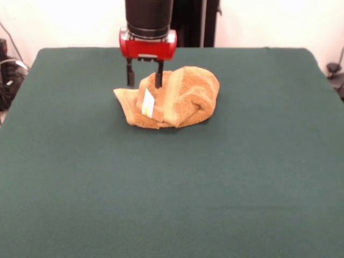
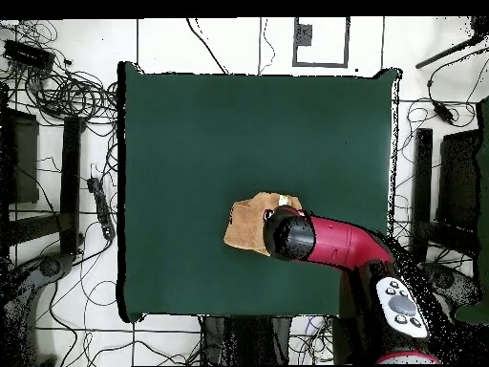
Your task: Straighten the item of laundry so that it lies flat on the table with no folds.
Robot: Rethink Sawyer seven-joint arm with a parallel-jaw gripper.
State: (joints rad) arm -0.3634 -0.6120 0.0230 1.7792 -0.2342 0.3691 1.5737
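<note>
The golden-orange towel (image 1: 174,98) lies crumpled in a folded heap on the far middle of the dark green table (image 1: 172,193). A paler band runs down its front and a small white tag (image 1: 148,103) shows on its left flap. My gripper (image 1: 144,81) hangs straight down over the towel's far left part. Its two black fingers are apart. The right finger stands in front of the towel's upper fold and the left finger stands just beside the cloth. In the overhead view the arm (image 2: 329,241) covers the towel's right side (image 2: 250,225).
Cables and stands (image 2: 76,105) lie on the floor around the table (image 2: 191,134), off its edges. The robot's pedestal (image 2: 401,306) stands at the table's lower right in the overhead view.
</note>
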